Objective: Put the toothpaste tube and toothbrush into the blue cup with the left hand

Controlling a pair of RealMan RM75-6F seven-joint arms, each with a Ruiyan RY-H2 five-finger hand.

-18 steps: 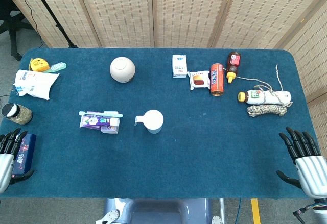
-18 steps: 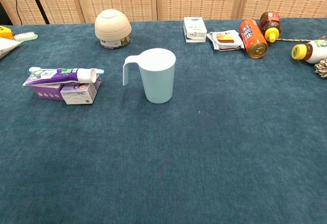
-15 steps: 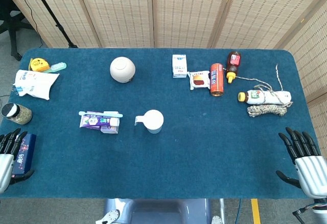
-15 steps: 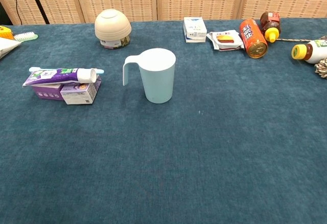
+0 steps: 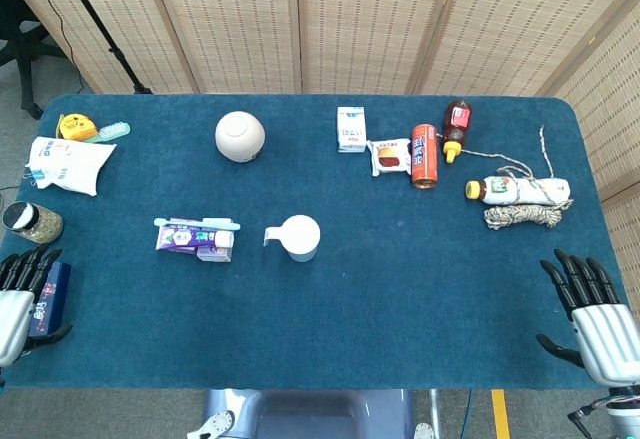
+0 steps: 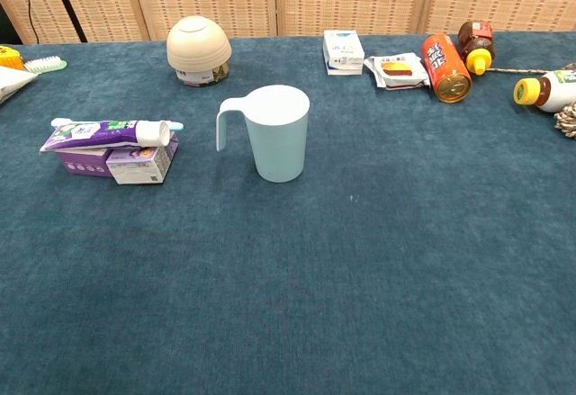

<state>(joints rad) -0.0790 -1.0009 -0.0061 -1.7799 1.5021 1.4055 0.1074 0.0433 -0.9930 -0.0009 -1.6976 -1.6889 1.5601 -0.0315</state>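
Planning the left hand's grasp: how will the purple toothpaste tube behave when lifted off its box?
The purple toothpaste tube is probably soft and light, denting under the fingers. Perched on the purple box, it may slide off if nudged.

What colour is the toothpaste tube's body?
The toothpaste tube is mostly purple with a white cap end, clearest in the chest view.

Woven folding screens (image 5: 300, 19), grey floor (image 5: 20, 79)

Left hand (image 5: 14, 304) cut off by the left edge of the head view, right hand (image 5: 598, 317) partly by the right edge; neither seen from the chest. Toothbrush (image 6: 171, 126) mostly hidden behind the toothpaste tube (image 6: 106, 133). Labels too small to read.
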